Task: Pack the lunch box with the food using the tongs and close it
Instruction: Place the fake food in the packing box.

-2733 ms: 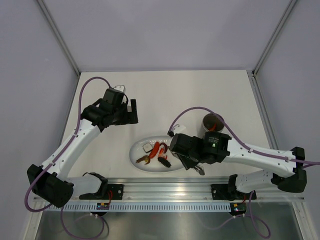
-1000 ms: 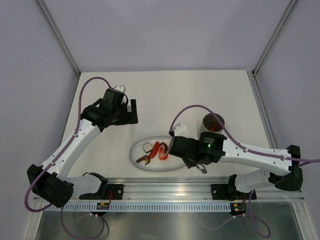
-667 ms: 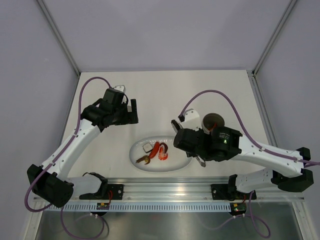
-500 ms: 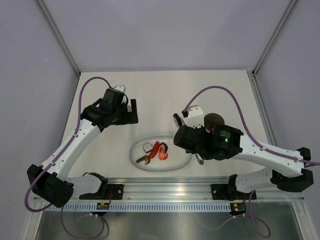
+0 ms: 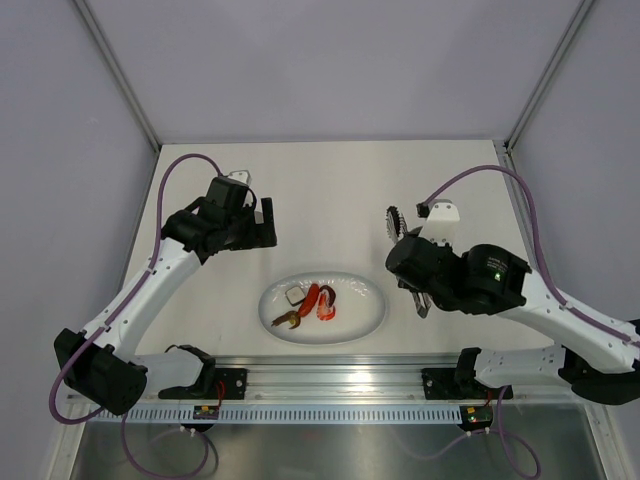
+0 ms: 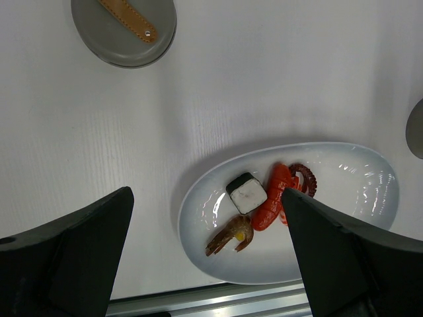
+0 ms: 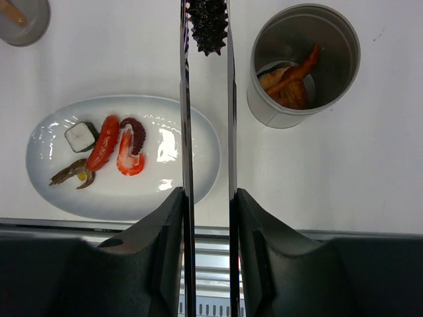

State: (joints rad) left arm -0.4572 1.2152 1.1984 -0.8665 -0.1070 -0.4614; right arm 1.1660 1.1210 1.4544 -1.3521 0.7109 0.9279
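- The dark ridged piece (image 7: 207,26) was lifted off the plate (image 7: 198,158) with tongs (image 7: 184,99) clenched in the right gripper (image 7: 207,218).
- It is held ahead of that gripper, just beside the lunch box (image 7: 266,109); dropping in seems next.
- The left gripper (image 6: 205,198) is released, empty.

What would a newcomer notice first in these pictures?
Probably the silver tongs, clamped in the right gripper, pinching a dark ridged piece beside the open lunch box, which already holds orange food. Next, the white oval plate to the left, carrying four more pieces.
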